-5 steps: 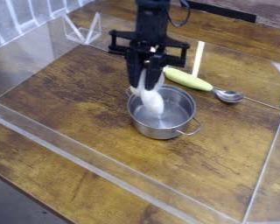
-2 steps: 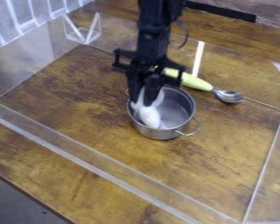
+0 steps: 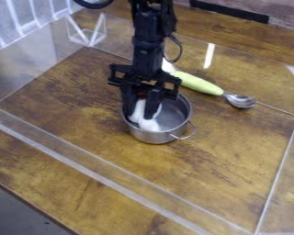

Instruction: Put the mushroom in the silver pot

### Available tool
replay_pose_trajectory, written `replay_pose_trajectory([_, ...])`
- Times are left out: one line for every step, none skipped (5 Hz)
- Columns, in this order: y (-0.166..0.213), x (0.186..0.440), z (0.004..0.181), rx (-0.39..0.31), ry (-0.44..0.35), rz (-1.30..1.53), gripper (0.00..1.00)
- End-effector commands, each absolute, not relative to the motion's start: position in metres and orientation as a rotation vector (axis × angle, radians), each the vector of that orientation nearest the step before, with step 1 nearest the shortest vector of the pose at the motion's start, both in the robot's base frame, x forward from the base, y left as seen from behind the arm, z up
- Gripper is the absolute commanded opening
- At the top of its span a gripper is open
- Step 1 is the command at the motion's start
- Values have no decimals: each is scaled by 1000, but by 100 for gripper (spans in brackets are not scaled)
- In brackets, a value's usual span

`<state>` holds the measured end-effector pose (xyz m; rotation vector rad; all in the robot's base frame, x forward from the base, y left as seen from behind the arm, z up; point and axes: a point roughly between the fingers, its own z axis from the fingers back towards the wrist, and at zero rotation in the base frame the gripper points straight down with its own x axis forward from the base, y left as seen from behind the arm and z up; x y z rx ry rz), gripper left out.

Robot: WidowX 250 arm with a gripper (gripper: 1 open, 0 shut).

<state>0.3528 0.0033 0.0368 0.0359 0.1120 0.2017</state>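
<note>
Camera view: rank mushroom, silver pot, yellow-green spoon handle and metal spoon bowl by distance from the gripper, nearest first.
1. White-stemmed toy mushroom: between the fingers of the gripper, inside the pot.
2. Small round shiny steel pot: directly under the gripper, around it.
3. Yellow-green spoon handle: up and right of the pot.
4. Metal spoon bowl: farthest right.

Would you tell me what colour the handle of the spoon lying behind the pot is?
The spoon's handle is yellow-green, seen in the camera view beside its metal bowl.

mushroom mostly hidden by pincer, red cap unseen, arm cut off at top
</note>
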Motion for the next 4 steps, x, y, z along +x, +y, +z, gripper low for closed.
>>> replay_pose_trajectory([9,354,56,32,83,223,100])
replay_pose_trajectory([-1,350,76,31,77,200,100])
replay_pose_trajectory([0,348,89,19,65,203,100])
replay_pose_trajectory([2,347,97,14,55,202,100])
